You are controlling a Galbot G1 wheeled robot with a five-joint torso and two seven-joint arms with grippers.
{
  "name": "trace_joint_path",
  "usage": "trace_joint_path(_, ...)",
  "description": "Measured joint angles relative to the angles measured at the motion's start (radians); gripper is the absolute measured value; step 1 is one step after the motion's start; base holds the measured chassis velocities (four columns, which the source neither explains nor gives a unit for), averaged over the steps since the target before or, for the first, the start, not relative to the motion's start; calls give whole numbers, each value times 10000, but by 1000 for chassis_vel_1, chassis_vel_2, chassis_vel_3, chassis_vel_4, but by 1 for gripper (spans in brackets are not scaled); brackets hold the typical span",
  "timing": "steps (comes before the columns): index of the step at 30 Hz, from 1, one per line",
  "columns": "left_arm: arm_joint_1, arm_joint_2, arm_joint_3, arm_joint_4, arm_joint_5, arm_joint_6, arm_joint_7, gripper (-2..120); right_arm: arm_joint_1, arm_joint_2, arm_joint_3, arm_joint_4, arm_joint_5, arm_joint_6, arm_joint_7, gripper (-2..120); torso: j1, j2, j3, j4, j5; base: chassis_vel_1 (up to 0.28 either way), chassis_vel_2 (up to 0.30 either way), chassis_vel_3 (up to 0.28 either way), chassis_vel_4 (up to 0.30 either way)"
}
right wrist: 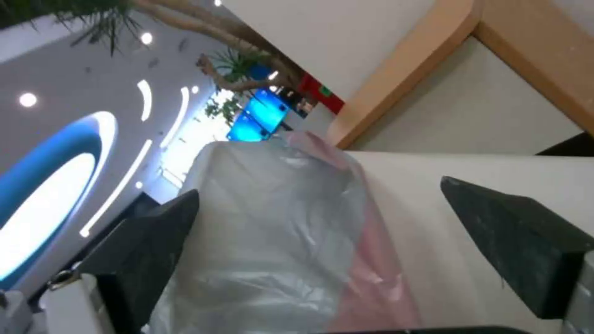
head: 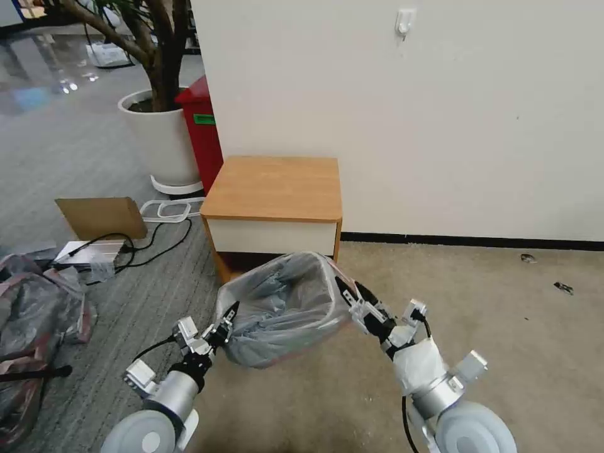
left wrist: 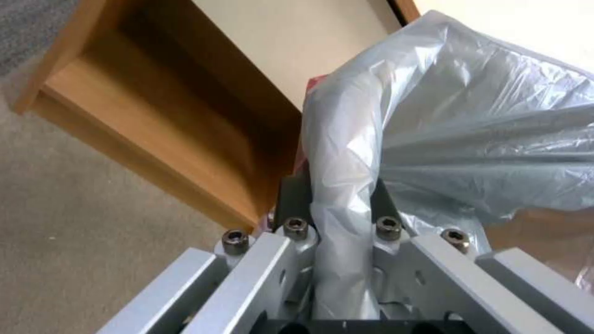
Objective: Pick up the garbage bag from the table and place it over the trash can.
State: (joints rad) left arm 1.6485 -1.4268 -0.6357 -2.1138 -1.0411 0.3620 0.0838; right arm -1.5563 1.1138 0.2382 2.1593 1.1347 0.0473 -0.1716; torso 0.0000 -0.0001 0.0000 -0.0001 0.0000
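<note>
The left gripper's (head: 225,327) fingers (left wrist: 296,204) are pinching a fold of the bag (head: 283,308) at its left side. The right gripper (head: 348,290) is sitting at the bag's right rim, fingers (right wrist: 519,241) spread wide with the pinkish film lying between them. The bag is hanging open-mouthed between the two grippers. This is all happening above the floor, just in front of the low wooden cabinet (head: 272,187).
</note>
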Motion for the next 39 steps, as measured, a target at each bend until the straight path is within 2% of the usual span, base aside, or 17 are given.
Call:
trace_joint_path(7, 2, -10, -17, 6, -2, -17, 20, 5, 114, 208, 12, -139, 204, 39, -211, 99, 0, 0, 0, 1, 0, 0, 0, 0, 0)
trace_joint_path(12, 5, -83, 3, 78, -1, -31, 47, 5, 122, 319, 9, -299, 181, 157, -352, 89, 0, 0, 0, 1, 0, 0, 0, 0, 0)
trace_joint_path(19, 18, -215, 12, 84, 43, -49, 53, 5, 264, 517, -93, -520, 6, 204, -474, 59, 0, 0, 0, 1, 0, 0, 0, 0, 0)
trace_joint_path(21, 20, -220, 12, 63, 53, -50, 53, 5, 279, 531, -112, -533, -39, 218, -500, 57, 1, 0, 0, 1, 0, 0, 0, 0, 0)
trace_joint_path(23, 29, -221, 10, 53, 77, -54, 57, 5, 290, 547, -123, -533, -85, 244, -540, 44, 0, 0, 0, 1, 0, 0, 0, 0, 0)
trace_joint_path(27, 37, -220, 9, 54, 107, -58, 71, 5, 293, 547, -123, -534, -118, 280, -567, 35, 0, 0, -1, 1, 0, 0, 0, 0, 0)
trace_joint_path(29, 49, -229, 23, 55, 166, -65, 90, 5, 297, 546, -105, -531, -144, 323, -601, 24, 0, 0, 0, 1, 0, 0, 0, 0, 0)
trace_joint_path(31, 49, -232, 33, 55, 180, -65, 93, 5, 298, 546, -98, -529, -149, 334, -606, 21, 0, 0, 0, 1, 0, 0, 0, 0, 0)
trace_joint_path(33, 50, -252, 54, 55, 209, -67, 105, 5, 299, 545, -94, -521, -198, 363, -641, 8, 0, 0, 0, 1, 0, 0, 0, 0, 0)
trace_joint_path(34, 50, -252, 54, 55, 209, -67, 105, 5, 299, 545, -94, -521, -198, 363, -641, 8, 0, 0, 0, 1, 0, 0, 0, 0, 0)
trace_joint_path(36, 52, -259, 60, 53, 218, -69, 110, 5, 301, 550, -94, -519, -258, 383, -660, 0, 0, 0, 0, 1, 0, 0, 0, 0, 0)
trace_joint_path(39, 66, -260, 61, 41, 222, -70, 121, 5, 308, 554, -93, -523, -302, 404, -663, 0, 0, 0, 0, 1, 0, 0, 0, 0, 0)
